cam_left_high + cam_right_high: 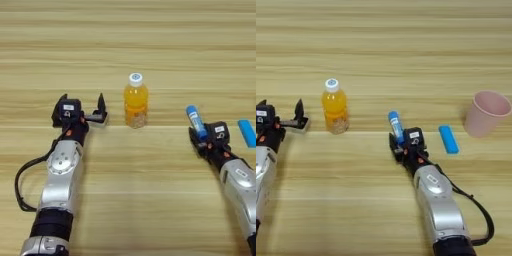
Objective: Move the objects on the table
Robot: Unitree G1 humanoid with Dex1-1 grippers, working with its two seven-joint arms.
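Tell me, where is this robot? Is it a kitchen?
Probably a robot practice table, not a kitchen. All you can see is a bare wooden table with a few small things spread out: an orange-juice bottle, a pink cup, a flat blue block and a blue tube in the right gripper.

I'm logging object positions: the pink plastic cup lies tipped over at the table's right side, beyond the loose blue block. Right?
Not quite. The pink plastic cup stands upright, mouth up, not tipped over, as the right eye view shows. It is at the right side of the wooden table, beyond the loose blue block.
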